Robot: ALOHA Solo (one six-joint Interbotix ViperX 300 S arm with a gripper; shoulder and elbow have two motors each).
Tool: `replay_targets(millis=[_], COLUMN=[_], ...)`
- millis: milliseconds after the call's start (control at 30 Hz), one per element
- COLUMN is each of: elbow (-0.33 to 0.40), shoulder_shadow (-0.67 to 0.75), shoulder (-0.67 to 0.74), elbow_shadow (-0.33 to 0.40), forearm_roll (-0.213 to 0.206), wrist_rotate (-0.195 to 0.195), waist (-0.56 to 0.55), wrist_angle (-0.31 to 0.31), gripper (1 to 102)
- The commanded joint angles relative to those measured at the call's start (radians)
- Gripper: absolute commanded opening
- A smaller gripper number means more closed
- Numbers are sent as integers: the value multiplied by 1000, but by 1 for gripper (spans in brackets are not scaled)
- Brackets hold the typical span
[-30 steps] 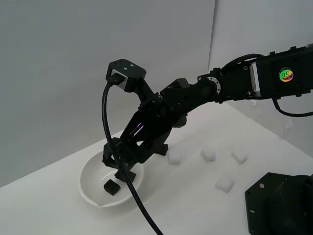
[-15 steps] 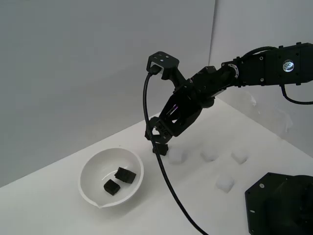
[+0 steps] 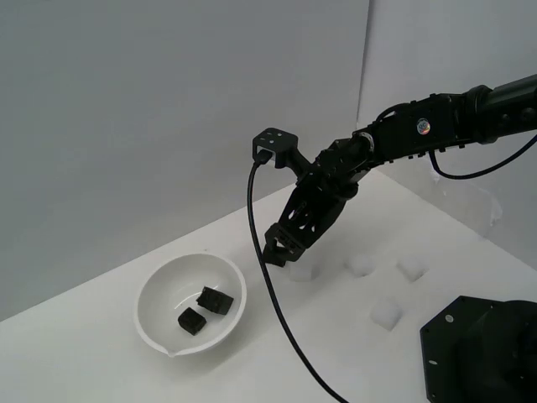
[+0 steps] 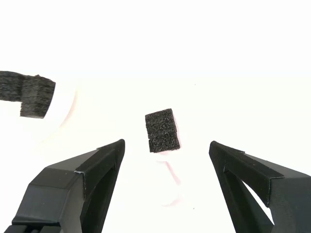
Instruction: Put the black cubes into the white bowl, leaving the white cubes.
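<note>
Black cubes are sitting split up: two (image 3: 216,300) (image 3: 192,320) are already lying in the white bowl (image 3: 148,292) at the exterior view's left, touching or nearly touching each other, and the third black cube (image 4: 162,130) is showing fully only in the wrist view, lying on the white table (image 3: 101,361) in line with the gap between the jaws but ahead of the tips, while in the exterior view the arm is partly hiding it. Gripper (image 3: 277,254) is hanging low just beside the bowl with its jaws spread wide and nothing in them. Main risk is coming from the nearest white cube (image 3: 304,269), which is sitting right by the fingertips; in the wrist view a pale shape is showing just beside the third black cube, and I cannot tell whether the two are touching. Closing here could be pinching both, or catching only the white one, and carrying a white cube to the bowl would be breaking the task. Coming down off-centre could also be nudging the small light cube away or tipping it, since the jaws are standing far wider than it. The other white cubes (image 3: 361,265) (image 3: 411,268) (image 3: 385,313) are lying well apart toward the exterior view's right and are looking safe. The cable (image 3: 285,329) is hanging close by the bowl's rim and could be dragging on it during the carry
</note>
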Motion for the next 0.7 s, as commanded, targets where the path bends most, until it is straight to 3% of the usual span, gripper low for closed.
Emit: replay_targets(millis=[0, 267, 667], elbow=[5, -12, -61], shoulder_shadow=[11, -41, -94], shoulder=[6, -46, -95], elbow_shadow=[0, -17, -67], forearm_roll=[-2, -3, -2], wrist_rotate=[20, 46, 49], waist=[-6, -11, -23], wrist_angle=[8, 3, 3], gripper=[100, 100, 100])
